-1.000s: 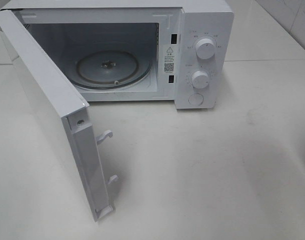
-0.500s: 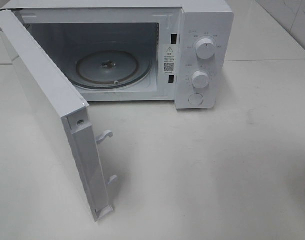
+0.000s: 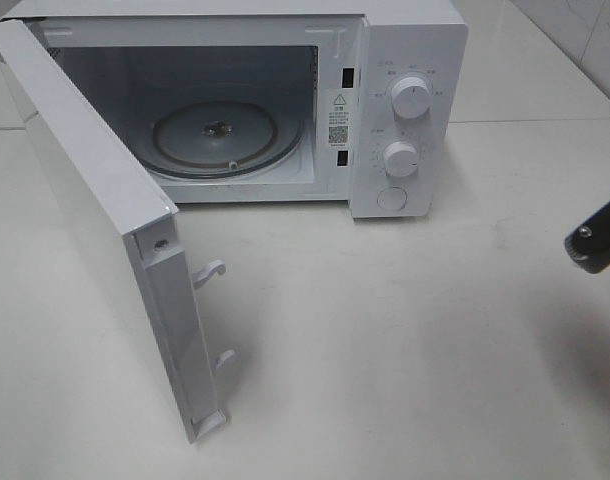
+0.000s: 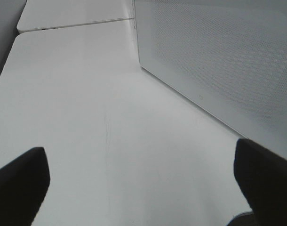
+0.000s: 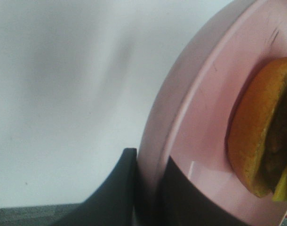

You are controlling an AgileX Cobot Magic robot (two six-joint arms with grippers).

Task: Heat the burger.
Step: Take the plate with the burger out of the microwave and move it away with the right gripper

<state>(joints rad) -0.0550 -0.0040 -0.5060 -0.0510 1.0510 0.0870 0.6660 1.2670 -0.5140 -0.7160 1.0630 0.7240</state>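
The right end effector (image 5: 146,188) pinches the rim of the pink plate (image 5: 200,141) carrying the burger (image 5: 259,141). The left end effector (image 4: 143,181) hangs wide above the desk (image 4: 87,117) beside the microwave door (image 4: 219,61).

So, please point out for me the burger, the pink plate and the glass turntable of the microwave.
burger (image 5: 256,141): right wrist view, on the golden-brown bun.
pink plate (image 5: 204,122): right wrist view, on the bare inner surface beside the bun.
glass turntable (image 3: 255,150): exterior high view, on the bare glass right of the hub.
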